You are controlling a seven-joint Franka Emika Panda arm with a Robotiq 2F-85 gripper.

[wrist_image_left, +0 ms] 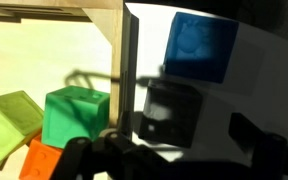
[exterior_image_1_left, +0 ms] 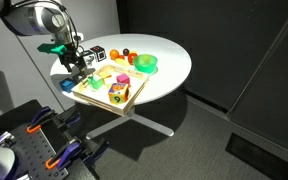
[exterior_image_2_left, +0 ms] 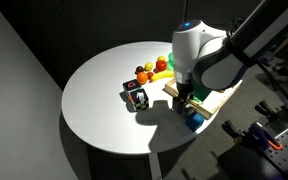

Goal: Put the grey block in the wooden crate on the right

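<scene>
**Crate** [wrist_image_left: 124,50]: light wood. Its wall runs down centre-left of the wrist view, with a green block [wrist_image_left: 76,115] and an orange block [wrist_image_left: 39,160] inside at lower left.

**Grey block** [wrist_image_left: 170,112]: mid-frame, on the table [wrist_image_left: 249,100], just right of the wall and outside the crate.
- Handling, judged: light, rigid, flat-faced, not fragile; smooth sides may slip a little.
- Hold: across two opposite flat faces at mid-height, minding the wall close by.

**Blue block** [wrist_image_left: 199,45]: upper right, near the grey block but apart from it.

**Gripper** [wrist_image_left: 174,152]: lower edge, jaws spread wide to either side of the grey block, holding nothing.

**Obscured:**
- Finger bases are cut off by the frame.
- Shadow darkens the grey block, so its material is unclear.
- Whether it touches the wall cannot be told.
- In both exterior views the arm hides it.
</scene>
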